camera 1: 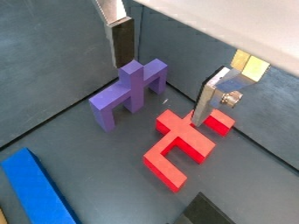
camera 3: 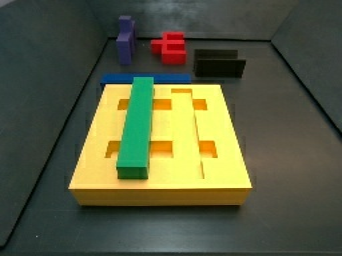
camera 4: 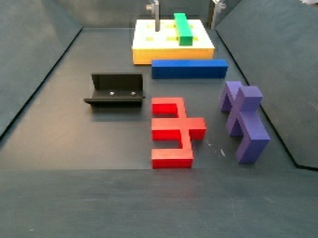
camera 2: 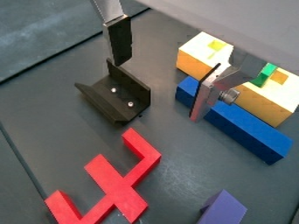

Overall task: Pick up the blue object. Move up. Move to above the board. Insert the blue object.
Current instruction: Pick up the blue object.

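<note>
I see the blue object (camera 4: 189, 67) lying flat on the floor against the board (camera 4: 155, 48), upper centre in a side view; my gripper (camera 2: 163, 74), empty, hovers above the floor

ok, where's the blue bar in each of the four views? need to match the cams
Wrist view: the blue object lies in a corner of the frame, cut by the edge, away from the gripper.
Wrist view: blue object on the floor against the board.
Side view: a strip behind the board's far edge.
Side view: in front of the board.
Shared landmark: the red piece.
</note>
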You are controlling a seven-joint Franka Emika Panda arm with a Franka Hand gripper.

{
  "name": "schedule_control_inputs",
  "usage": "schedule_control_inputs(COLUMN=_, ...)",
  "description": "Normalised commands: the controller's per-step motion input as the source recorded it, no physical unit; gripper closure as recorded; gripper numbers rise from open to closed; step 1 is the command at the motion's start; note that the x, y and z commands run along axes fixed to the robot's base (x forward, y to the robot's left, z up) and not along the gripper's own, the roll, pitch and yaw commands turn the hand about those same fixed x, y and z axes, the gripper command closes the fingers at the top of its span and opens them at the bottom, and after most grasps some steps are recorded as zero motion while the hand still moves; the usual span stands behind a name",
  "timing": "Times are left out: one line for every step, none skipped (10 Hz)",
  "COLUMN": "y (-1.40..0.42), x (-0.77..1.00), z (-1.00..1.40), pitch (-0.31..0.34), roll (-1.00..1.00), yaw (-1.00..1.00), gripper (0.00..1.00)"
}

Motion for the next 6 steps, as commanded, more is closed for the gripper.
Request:
schedule_control_inputs(y=-0.02, x=0.00, z=0.00, pitch=0.000, roll=0.00, yaw=0.00, gripper=0.00)
schedule_control_inputs(y=0.00, x=-0.03, z=0.00, pitch=0.000, roll=0.00, yaw=0.00, gripper=0.00)
schedule_control_inputs(y=-0.08, x=-0.33, z=-0.25, pitch=-0.154, roll=-0.10, yaw=-0.37, gripper=0.00)
schedule_control_inputs(y=-0.15, x=-0.30, z=-0.35, pitch=-0.206, roll=-0.19, yaw=-0.71, gripper=0.00)
schedule_control_inputs(y=-0.21, x=-0.32, z=-0.49, pitch=-0.149, roll=-0.16, yaw=-0.65, gripper=0.00)
schedule_control_inputs(y=-0.39, x=-0.07, z=-0.43, pitch=-0.060, roll=-0.05, yaw=-0.73, gripper=0.00)
